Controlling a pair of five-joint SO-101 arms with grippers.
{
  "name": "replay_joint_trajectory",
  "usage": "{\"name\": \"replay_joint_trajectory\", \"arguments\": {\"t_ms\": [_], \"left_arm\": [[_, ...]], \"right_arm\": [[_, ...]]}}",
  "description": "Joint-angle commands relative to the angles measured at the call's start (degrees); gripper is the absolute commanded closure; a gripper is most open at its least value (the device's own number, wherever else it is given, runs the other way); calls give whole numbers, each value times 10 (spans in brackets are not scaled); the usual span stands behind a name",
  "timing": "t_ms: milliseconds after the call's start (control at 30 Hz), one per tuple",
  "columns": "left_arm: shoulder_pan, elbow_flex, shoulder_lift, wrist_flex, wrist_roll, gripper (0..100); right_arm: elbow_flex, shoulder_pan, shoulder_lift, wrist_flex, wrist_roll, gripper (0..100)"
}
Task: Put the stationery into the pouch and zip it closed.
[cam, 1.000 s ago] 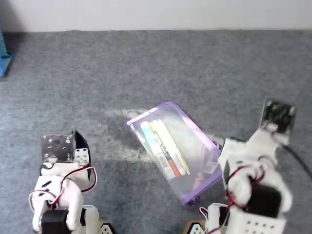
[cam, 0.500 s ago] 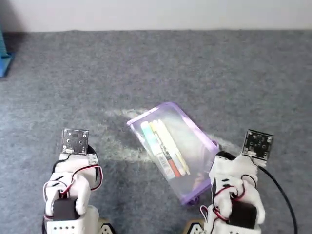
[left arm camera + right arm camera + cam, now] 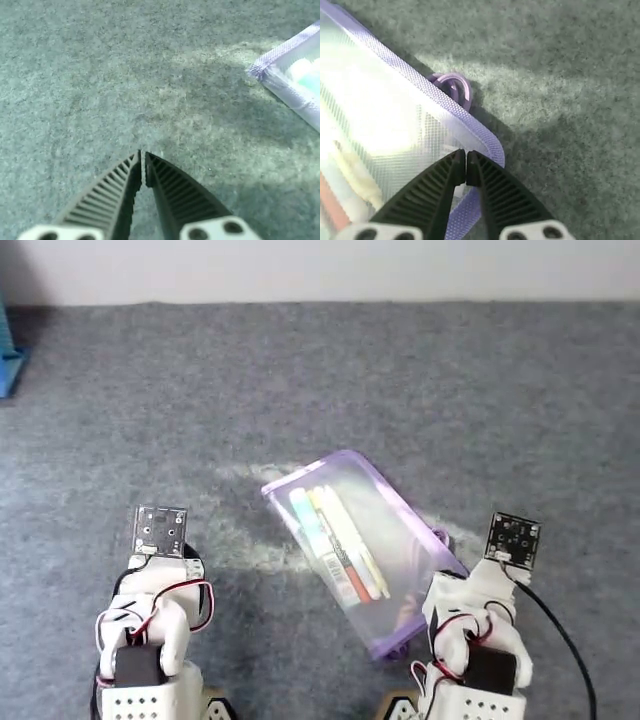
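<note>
The pouch (image 3: 360, 550), clear mesh plastic edged in purple woven tape, is being seen lying on grey carpet (image 3: 420, 380) between the arms, its long axis running far-left to near-right. The left gripper (image 3: 143, 156) is being held closed over bare carpet, and the right gripper (image 3: 465, 159) closed over the pouch's corner.

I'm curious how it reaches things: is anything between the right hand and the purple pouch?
Nothing visible does. The right hand, shut, hangs over a corner of the pouch, near its purple zip ring, with no object in between.
</note>
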State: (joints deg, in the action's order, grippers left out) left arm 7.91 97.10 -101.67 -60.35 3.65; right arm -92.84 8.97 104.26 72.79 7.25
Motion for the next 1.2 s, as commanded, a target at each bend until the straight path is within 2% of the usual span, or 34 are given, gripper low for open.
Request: {"name": "replay_joint_trajectory", "arguments": {"t_ms": [0, 133, 333, 1167], "left_arm": [[5, -6, -4, 9, 5, 986], [1, -6, -4, -23, 4, 986], [1, -7, -5, -100, 8, 986], [1, -7, -5, -100, 8, 986]], "right_arm": [[-25, 18, -3, 0, 5, 990], [-36, 44, -3, 0, 5, 990], [-36, 46, -3, 20, 7, 990], [-36, 44, -3, 20, 7, 990]]}}
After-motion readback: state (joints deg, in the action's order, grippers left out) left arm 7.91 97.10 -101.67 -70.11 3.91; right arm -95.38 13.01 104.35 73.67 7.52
